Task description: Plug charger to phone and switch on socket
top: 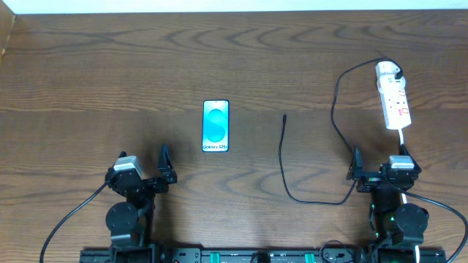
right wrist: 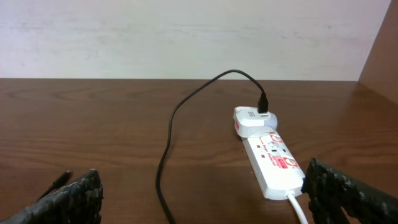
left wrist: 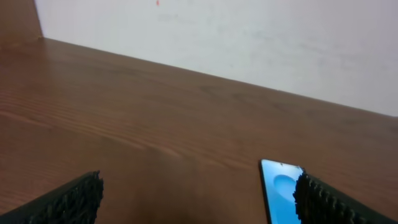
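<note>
A brown wood-grain surface (top: 88, 73) is stretching out in front of me, with a plain pale wall (left wrist: 249, 37) running along its far edge. The phone (top: 216, 126) is lying flat near the middle, its cyan screen facing up and its short edge pointing toward the arms. It is sitting ahead of the left claw (top: 142, 159) and off to that claw's right.

The left claw is gaping wide and gripping nothing. The right claw (top: 379, 159) is spread just as wide, also holding nothing.

The socket (top: 395, 102) is lying on the far right, ahead of the right claw. A white adapter (top: 389, 71) is sitting plugged in at its far end. The socket's white cord (top: 404, 139) is trailing back toward the right arm.

The charger (top: 284, 157) is leaving the adapter and curving down past the right claw's left finger. It is looping low across the surface, then rising to its plug tip (top: 284, 116). The tip is resting apart from the phone, on the phone's right. That loop is lying between the right claw and the phone.
</note>
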Controlling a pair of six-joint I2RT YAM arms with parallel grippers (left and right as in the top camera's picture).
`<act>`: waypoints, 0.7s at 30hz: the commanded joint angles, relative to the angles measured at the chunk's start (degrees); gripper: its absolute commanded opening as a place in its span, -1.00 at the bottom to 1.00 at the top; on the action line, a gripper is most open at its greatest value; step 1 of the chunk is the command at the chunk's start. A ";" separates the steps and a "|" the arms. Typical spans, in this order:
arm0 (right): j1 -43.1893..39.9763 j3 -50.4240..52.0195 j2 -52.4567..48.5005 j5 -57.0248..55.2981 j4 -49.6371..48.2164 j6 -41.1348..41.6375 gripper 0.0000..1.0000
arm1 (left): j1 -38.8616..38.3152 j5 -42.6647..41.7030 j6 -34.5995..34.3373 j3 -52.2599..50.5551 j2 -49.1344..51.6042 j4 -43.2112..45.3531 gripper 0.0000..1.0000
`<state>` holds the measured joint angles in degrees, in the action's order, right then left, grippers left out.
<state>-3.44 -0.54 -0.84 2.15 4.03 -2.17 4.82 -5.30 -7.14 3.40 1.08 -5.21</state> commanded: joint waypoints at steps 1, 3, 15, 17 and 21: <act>-0.33 0.22 0.55 -0.09 0.07 -0.68 0.99 | 0.26 -1.75 3.13 5.18 2.49 -1.22 0.96; -0.33 0.22 0.55 -0.09 0.07 -0.68 0.99 | 0.26 -1.77 4.07 7.32 4.79 -1.86 0.96; -0.33 0.22 0.55 -0.09 0.07 -0.68 0.99 | 0.26 -1.79 5.05 26.25 25.55 -4.57 0.96; -0.33 0.22 0.55 -0.09 0.07 -0.68 0.99 | 0.26 -1.79 5.05 30.86 29.57 -7.85 0.96; -0.31 0.22 0.55 -0.09 0.07 -0.68 0.98 | 0.26 -1.77 5.05 40.76 37.70 -16.44 0.96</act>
<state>-3.44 -0.51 -0.73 2.13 4.03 -2.17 4.82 -6.22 -2.87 37.30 34.13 -18.50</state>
